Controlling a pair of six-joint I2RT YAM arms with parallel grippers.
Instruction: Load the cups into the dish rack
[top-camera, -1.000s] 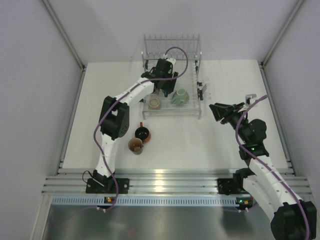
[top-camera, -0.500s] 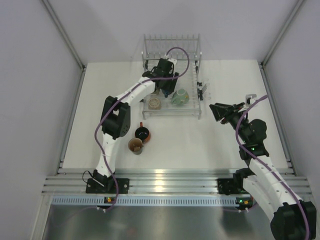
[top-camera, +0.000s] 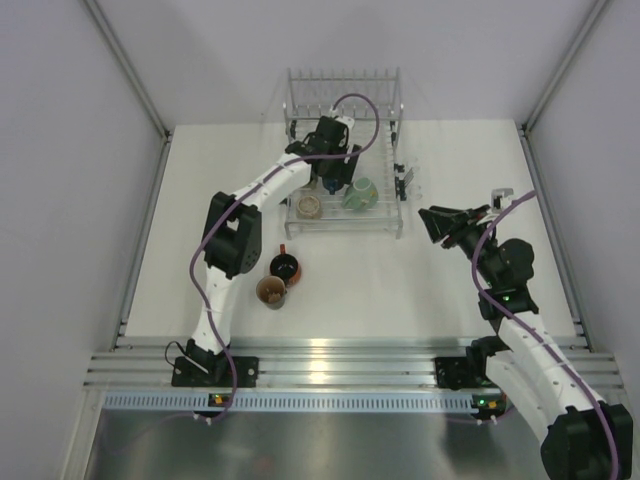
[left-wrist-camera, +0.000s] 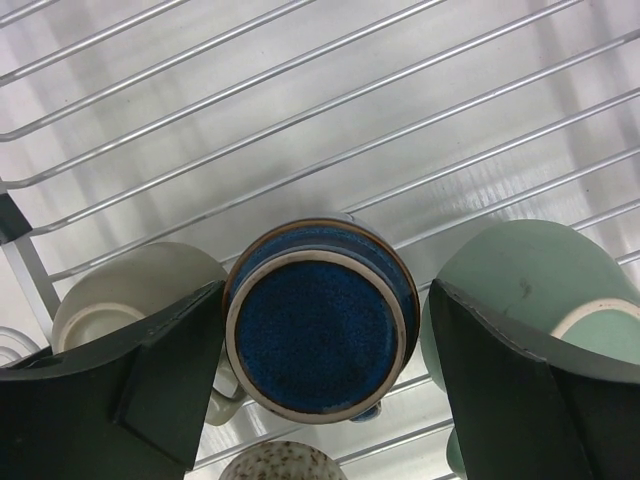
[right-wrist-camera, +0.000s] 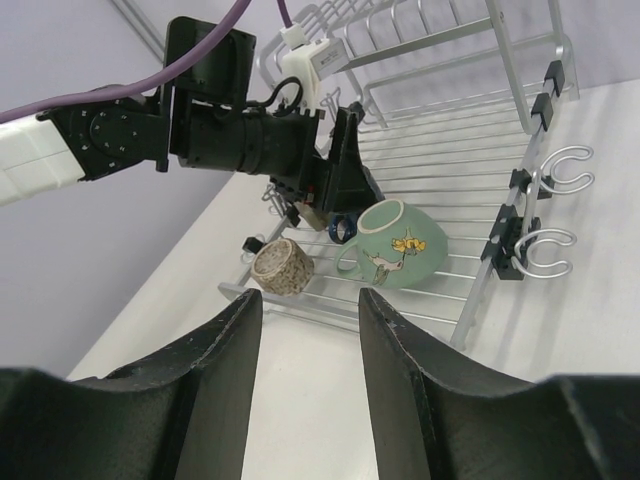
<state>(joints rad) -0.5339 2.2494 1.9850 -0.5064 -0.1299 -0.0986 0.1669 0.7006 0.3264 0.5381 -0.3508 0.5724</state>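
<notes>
The dish rack (top-camera: 392, 226) stands at the back centre of the table. My left gripper (left-wrist-camera: 326, 290) hangs over the dark blue cup (left-wrist-camera: 320, 335), which rests upside down on the wires. Its fingers (left-wrist-camera: 170, 380) flank the cup, and the right one stands clear of it. Beside it lie a mint-green cup (right-wrist-camera: 400, 245), a cream cup (left-wrist-camera: 130, 295) and a speckled beige cup (right-wrist-camera: 283, 267). A black cup (top-camera: 285, 266) and an orange-brown cup (top-camera: 271, 291) stand on the table in front of the rack. My right gripper (right-wrist-camera: 310, 305) is open and empty, right of the rack.
Upright tines (top-camera: 345, 78) line the rack's far end, and wire hooks (right-wrist-camera: 555, 175) stick out from its right side. White walls (top-camera: 70, 200) enclose the table on both sides. An aluminium rail (top-camera: 330, 365) runs along the near edge.
My left gripper's jaws have spread wider around the dark blue cup and let it go. The right arm has stayed where it was.
</notes>
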